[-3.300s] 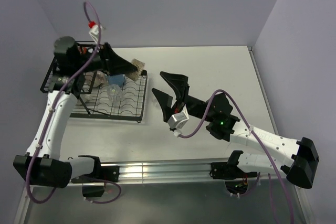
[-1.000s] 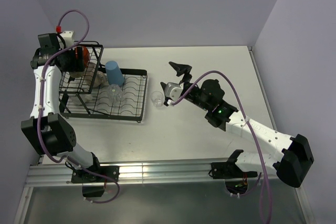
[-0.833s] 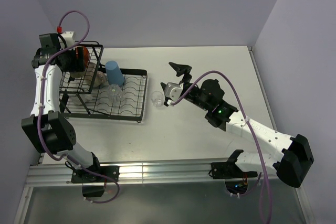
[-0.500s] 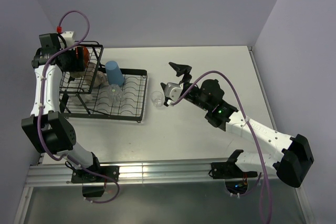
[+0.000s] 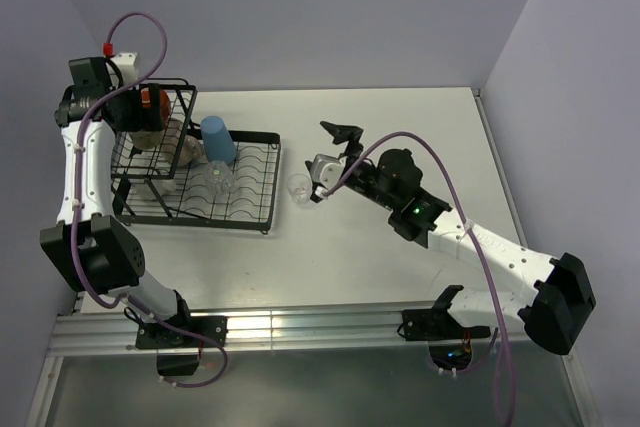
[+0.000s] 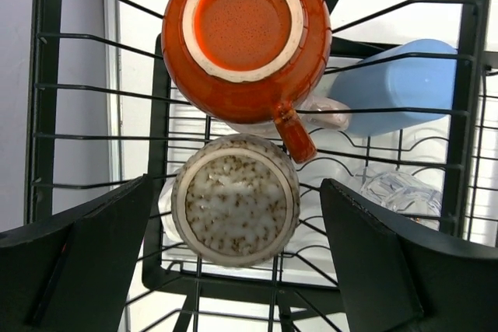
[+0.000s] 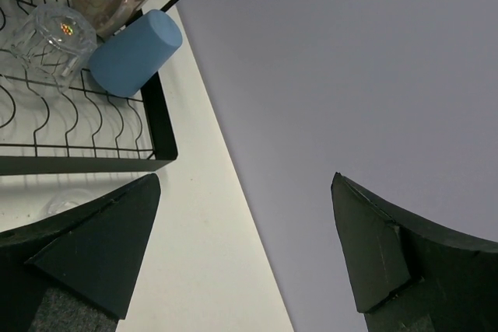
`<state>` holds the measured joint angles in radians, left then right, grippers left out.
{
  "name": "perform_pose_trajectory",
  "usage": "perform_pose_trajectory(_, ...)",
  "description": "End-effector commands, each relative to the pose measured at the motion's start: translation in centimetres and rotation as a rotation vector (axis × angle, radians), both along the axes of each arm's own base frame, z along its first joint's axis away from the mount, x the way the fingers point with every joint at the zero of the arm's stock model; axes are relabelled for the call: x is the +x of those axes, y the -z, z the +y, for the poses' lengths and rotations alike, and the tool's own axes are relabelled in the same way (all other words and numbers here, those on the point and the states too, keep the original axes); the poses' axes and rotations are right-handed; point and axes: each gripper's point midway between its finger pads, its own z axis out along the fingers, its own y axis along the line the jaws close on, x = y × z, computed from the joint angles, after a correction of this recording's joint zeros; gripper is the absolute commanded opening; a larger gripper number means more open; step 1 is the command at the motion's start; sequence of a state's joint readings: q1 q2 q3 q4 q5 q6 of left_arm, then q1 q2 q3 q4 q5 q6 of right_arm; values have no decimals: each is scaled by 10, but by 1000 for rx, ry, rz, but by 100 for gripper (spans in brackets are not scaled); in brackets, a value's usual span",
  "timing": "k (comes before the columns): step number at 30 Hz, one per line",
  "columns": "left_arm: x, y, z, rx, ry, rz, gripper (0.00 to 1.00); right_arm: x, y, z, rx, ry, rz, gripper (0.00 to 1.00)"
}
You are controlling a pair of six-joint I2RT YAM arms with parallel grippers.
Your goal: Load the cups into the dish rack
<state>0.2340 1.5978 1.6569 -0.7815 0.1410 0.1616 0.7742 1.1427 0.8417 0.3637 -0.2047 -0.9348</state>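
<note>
1. Top external view: the left gripper [image 6: 235, 186] is being held wide, released, above the basket of the dish rack [image 5: 272, 185].
2. An orange mug [image 6: 245, 44] and a speckled cup [image 6: 236, 211] are being cradled upside down inside that basket.
3. A blue tumbler [image 5: 217, 139] is being borne on the rack's tray.
4. A clear glass [image 5: 298, 187] is being seen just right of the rack.
5. The right gripper [image 7: 246, 180] is being held spread, empty, right of the rack.

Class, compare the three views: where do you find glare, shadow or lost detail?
Top external: evenly lit, glare on the metal rail, faint shadow under the dish rack. Left wrist: orange cup and speckled cup sharp, left gripper's fingers near-black silhouettes. Right wrist: a coloured glint on the clear glass, right gripper's fingers equally dark.
</note>
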Motion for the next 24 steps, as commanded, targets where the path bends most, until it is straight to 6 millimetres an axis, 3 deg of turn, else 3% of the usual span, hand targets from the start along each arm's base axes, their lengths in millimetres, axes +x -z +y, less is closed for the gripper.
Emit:
perform_pose_trajectory(1,1,-48,-5,8,9,-111,95,5,-31,0,71,20,1,99)
perform_pose_trajectory(5,-2,-98,-16,-13,49,-228,96,15,-19,4,39,40,86,96)
perform_pose_trajectory(6,-5,-123,-20,-7,62,-297,97,18,-17,5,33,47,107,96)
perform_pose_trajectory(8,-10,-148,-31,-17,108,-371,99,24,-8,10,2,53,193,96)
perform_pose_trajectory(9,-17,-170,-35,-5,125,-442,99,28,-2,11,-15,61,234,95)
perform_pose_trajectory(12,-34,-194,-51,-14,193,-531,99,39,23,14,-85,77,429,95)
perform_pose_trajectory(13,-37,-200,-57,-14,217,-557,99,44,8,18,-49,86,469,94)
perform_pose_trajectory(14,-39,-201,-61,-19,224,-561,99,47,40,18,-118,108,592,93)
perform_pose_trajectory(15,-42,-202,-65,-22,236,-565,99,48,49,19,-135,112,661,93)
perform_pose_trajectory(16,-45,-199,-72,-27,258,-551,99,53,34,21,-92,121,707,92)
perform_pose_trajectory(17,-47,-197,-74,-30,266,-548,99,52,63,23,-147,129,822,91)
perform_pose_trajectory(22,-52,-194,-85,-37,276,-564,99,59,91,32,-117,187,1061,88)
perform_pose_trajectory(24,-51,-195,-86,-40,273,-571,99,58,115,35,-143,211,1147,85)
